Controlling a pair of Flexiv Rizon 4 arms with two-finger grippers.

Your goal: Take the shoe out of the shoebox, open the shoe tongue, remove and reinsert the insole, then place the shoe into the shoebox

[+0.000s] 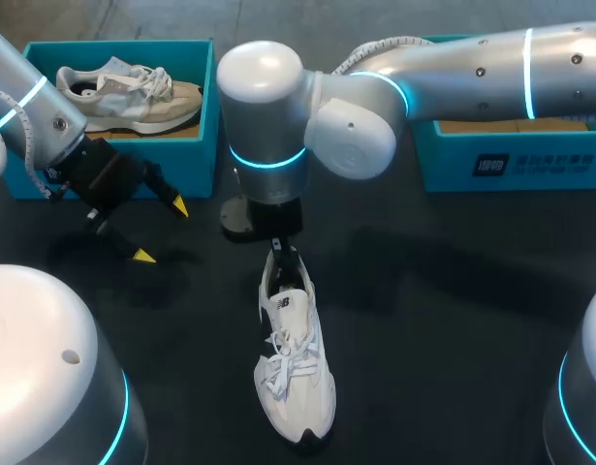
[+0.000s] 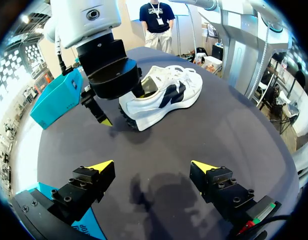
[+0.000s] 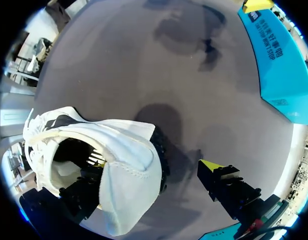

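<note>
Jaws: right gripper [image 2: 123, 106] wide astride shoe [image 1: 296, 358] heel, ungripped | left gripper [image 1: 162, 231] wide, empty, ten o'clock | I'd clamp collar squarely first.

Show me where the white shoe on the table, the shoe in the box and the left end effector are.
white shoe [image 1: 293, 358], head view, on its laces.
boxed shoe [image 1: 128, 95], head view, on its side panel.
left end effector [image 1: 161, 231], head view, midway between its yellow tips.

Shoebox [image 1: 453, 165] wall — white print, illegible
</note>
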